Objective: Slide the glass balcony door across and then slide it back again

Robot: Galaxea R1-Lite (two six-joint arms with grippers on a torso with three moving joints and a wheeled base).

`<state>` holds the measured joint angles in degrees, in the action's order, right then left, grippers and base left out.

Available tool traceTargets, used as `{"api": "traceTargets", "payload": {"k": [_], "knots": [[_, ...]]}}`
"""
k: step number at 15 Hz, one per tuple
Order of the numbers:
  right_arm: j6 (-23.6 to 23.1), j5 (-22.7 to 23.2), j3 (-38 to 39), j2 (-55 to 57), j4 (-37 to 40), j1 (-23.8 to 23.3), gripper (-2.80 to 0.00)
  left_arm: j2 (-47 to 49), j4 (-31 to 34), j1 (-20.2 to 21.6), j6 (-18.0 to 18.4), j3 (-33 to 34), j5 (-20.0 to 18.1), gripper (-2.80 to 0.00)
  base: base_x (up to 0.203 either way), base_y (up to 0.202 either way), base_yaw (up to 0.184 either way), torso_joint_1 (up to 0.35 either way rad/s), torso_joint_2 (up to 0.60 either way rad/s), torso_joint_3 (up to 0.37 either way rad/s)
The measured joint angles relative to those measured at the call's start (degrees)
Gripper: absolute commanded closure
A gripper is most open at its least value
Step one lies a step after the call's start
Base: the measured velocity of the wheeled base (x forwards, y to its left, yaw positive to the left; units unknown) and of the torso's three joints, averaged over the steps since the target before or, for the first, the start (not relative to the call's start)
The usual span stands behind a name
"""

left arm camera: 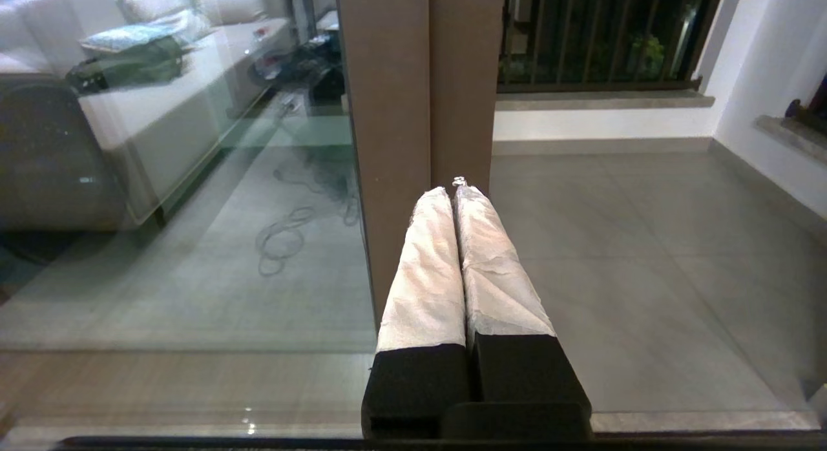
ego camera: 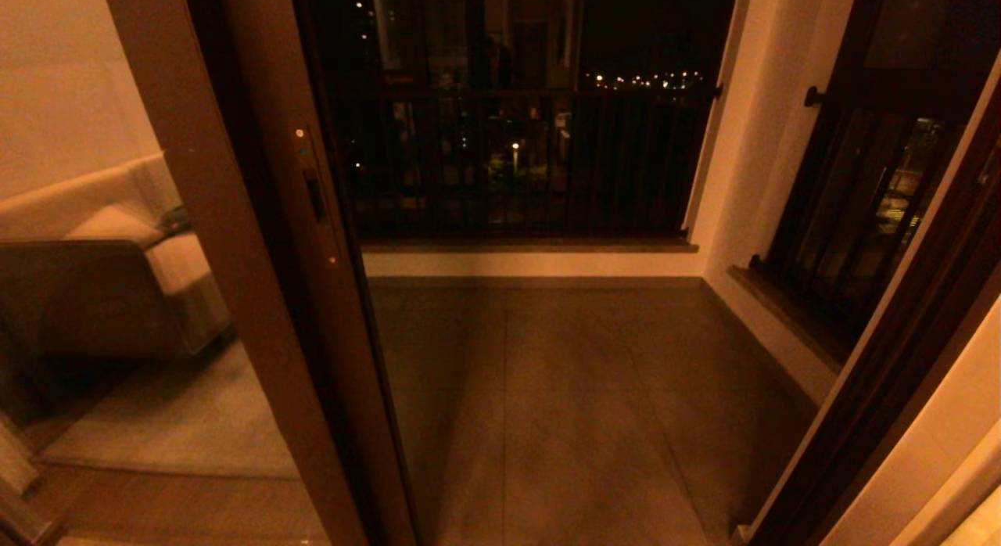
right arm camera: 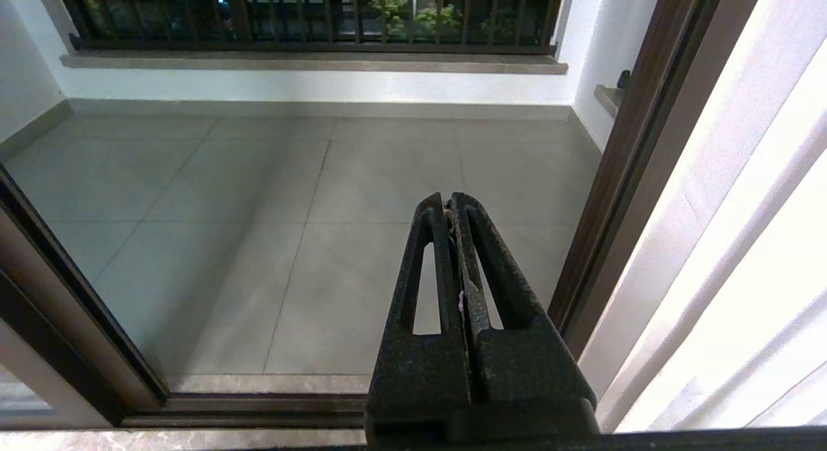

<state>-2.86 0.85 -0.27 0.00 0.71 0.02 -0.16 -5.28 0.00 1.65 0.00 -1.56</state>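
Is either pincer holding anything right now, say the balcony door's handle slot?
Nothing is held. The left pincer and the right pincer are both shut on nothing, short of the glass balcony door; its handle slot is untouched.

floor: grey tiled balcony floor (ego camera: 594, 405), large square slabs
walls: white walls (right arm camera: 310, 86) with a stone ledge (ego camera: 532, 246)
railing: dark barred railing (ego camera: 516, 163), night lights beyond
window: dark barred window (ego camera: 852, 210), right side
furniture: pale sofa (ego camera: 117, 241) reflected, left
light: dim, warm
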Motion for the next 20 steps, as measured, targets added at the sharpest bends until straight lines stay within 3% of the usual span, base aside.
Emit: {"api": "traceTargets", "payload": {"k": [20], "knots": [[-1.33,0.29,0.16,0.0,-0.2,0.0,0.0,0.02,-0.01,0.0,0.0,0.0,0.0,0.0,0.0,0.0,0.0,0.0,0.0,0.0]]}}
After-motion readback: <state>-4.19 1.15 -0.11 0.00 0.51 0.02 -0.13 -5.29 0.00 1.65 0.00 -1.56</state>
